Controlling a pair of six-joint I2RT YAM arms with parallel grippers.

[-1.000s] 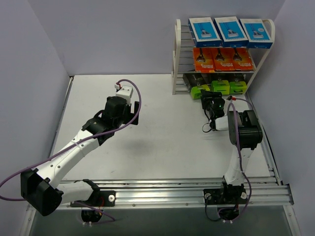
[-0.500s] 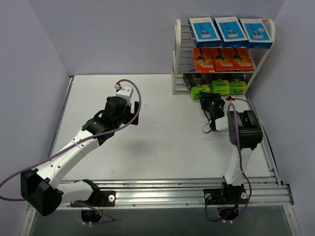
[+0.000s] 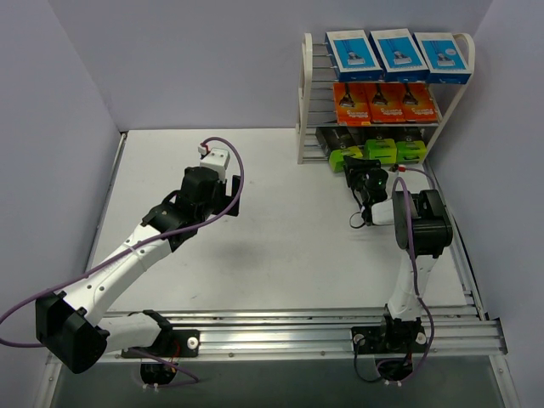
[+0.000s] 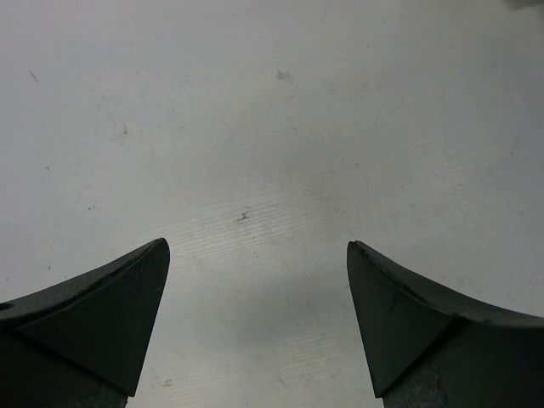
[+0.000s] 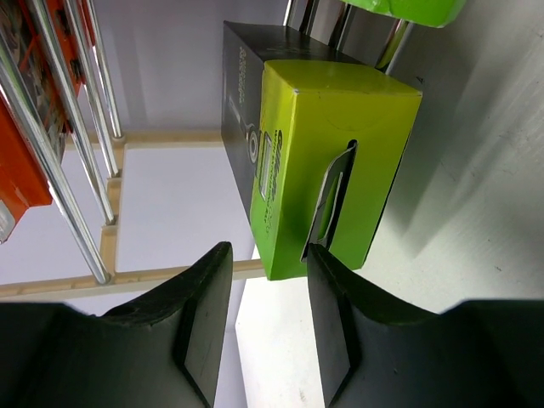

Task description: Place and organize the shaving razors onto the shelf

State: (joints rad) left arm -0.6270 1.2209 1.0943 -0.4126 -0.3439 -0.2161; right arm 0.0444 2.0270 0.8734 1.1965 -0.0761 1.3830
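Observation:
The shelf (image 3: 306, 93) stands at the back right with three blue-and-white razor packs (image 3: 398, 53) on top, three orange ones (image 3: 384, 102) in the middle and three black-and-lime ones (image 3: 381, 151) on the lowest tier. My right gripper (image 3: 361, 172) hovers just in front of that lowest tier. In the right wrist view its jaws (image 5: 269, 248) are partly open with nothing between them, and the lime end of a pack (image 5: 331, 161) lies just beyond the tips. My left gripper (image 3: 231, 202) hangs open over bare table (image 4: 257, 245).
Silvery rods (image 5: 51, 170) and an orange pack (image 5: 21, 178) fill the left of the right wrist view; another lime pack (image 5: 408, 8) shows at its top edge. Grey walls close in the white table (image 3: 272, 255), with a rail (image 3: 323, 327) along the near edge.
The right gripper's jaws have narrowed and it has edged slightly toward the shelf's lowest tier. The left arm has not moved.

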